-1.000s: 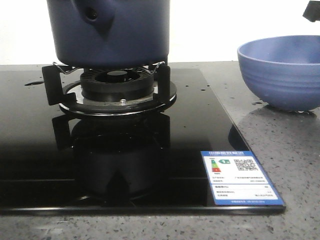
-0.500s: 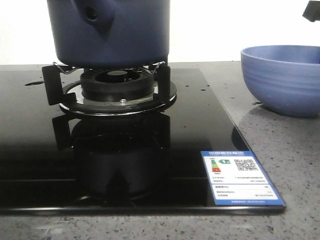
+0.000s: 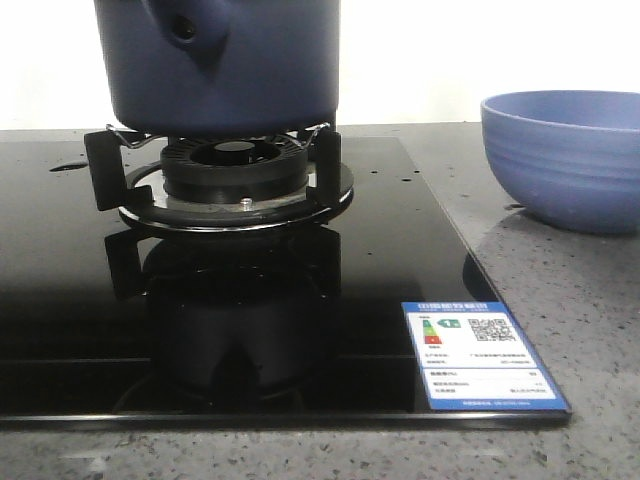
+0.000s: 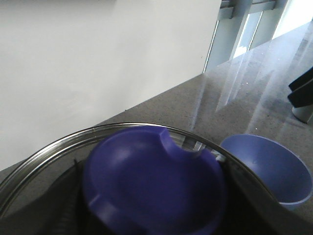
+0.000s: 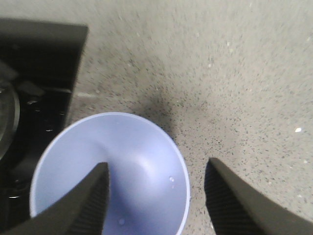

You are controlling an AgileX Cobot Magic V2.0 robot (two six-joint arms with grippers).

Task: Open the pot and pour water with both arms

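On burner: pot; right tool open above bowl

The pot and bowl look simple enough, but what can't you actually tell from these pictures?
- Pot: the front view's top edge cuts off its rim, so the lid is hidden there.
- Lid knob: blurred in the left wrist view, and the left fingers are blurred too, so any grip is unclear.
- Bowl: the right fingers cover part of it; water inside can't be judged.

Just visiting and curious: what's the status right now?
Right gripper open above bowl. Left gripper over lid knob. Pot on burner, lidded.
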